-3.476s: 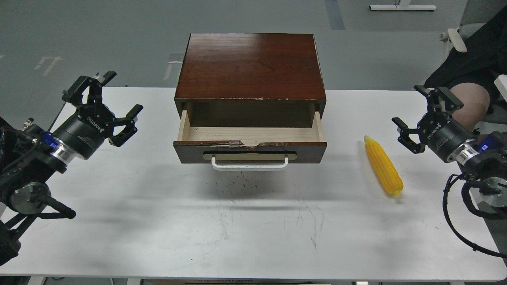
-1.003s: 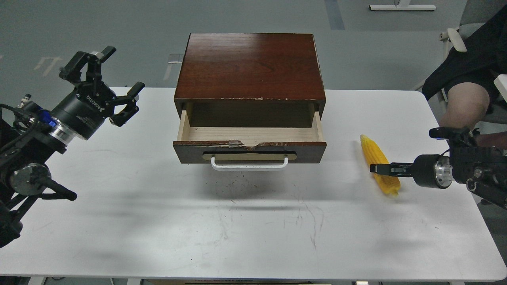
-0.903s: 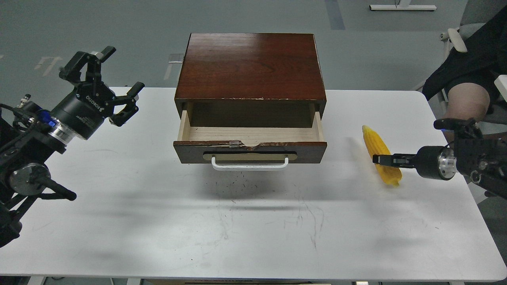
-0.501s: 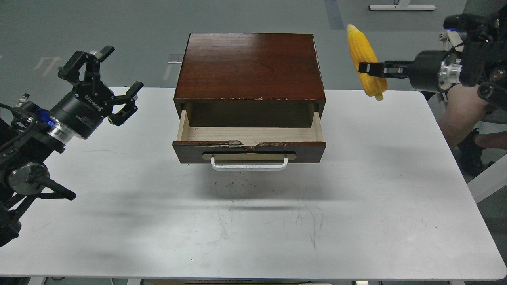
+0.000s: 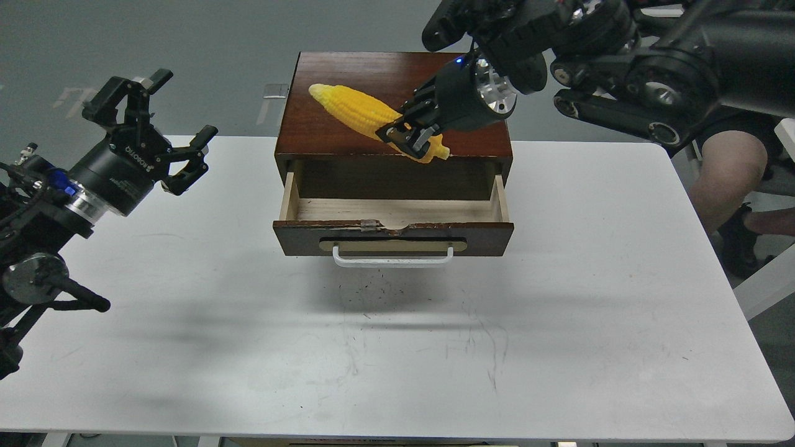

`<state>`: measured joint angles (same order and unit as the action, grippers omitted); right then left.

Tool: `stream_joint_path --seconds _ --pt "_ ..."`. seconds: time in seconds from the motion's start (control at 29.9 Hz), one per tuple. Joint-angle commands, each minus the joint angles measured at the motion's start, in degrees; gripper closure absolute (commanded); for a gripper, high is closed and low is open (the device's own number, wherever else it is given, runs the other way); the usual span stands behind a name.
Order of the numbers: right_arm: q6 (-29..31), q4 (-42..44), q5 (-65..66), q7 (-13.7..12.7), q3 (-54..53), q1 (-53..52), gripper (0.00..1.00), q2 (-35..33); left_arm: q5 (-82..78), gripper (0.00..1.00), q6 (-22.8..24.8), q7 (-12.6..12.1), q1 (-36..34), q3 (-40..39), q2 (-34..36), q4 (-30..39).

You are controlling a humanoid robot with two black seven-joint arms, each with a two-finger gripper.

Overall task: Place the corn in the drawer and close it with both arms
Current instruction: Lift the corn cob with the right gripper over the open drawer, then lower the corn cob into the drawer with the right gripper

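The bright yellow corn (image 5: 357, 110) is held in the air above the dark wooden cabinet top, lying slantwise with its pointed tip to the upper left. My right gripper (image 5: 407, 133) is shut on the corn near its thick end, reaching in from the upper right. The drawer (image 5: 392, 239) stands pulled open below it, pale wood inside and nothing in it, with a white bar handle (image 5: 392, 259) on the front. My left gripper (image 5: 158, 124) is open and empty, hovering over the table's left side, well apart from the drawer.
The cabinet (image 5: 348, 68) sits at the back middle of the white table (image 5: 397, 360). A seated person's leg (image 5: 723, 167) is beyond the table's right edge. The right arm's thick links (image 5: 652, 68) span the upper right.
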<state>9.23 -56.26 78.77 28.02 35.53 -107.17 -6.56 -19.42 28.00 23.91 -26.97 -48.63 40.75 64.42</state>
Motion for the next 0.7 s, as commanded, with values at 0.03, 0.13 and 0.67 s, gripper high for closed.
stream_joint_path --seconds 0.03,0.13,0.67 --pt "-4.04 0.09 3.94 -0.02 4.01 -0.15 0.87 4.35 0.08 0.0 0.0 0.09 -0.01 -0.15 0.12 0.09" --pt "-5.27 0.27 4.02 -0.02 7.0 0.2 0.86 6.56 0.0 0.0 0.0 0.09 -0.01 -0.15 0.12 0.0" --pt "-6.07 1.85 3.76 -0.02 9.29 3.28 0.28 6.56 0.0 0.0 0.0 0.09 0.07 -0.32 0.12 0.09"
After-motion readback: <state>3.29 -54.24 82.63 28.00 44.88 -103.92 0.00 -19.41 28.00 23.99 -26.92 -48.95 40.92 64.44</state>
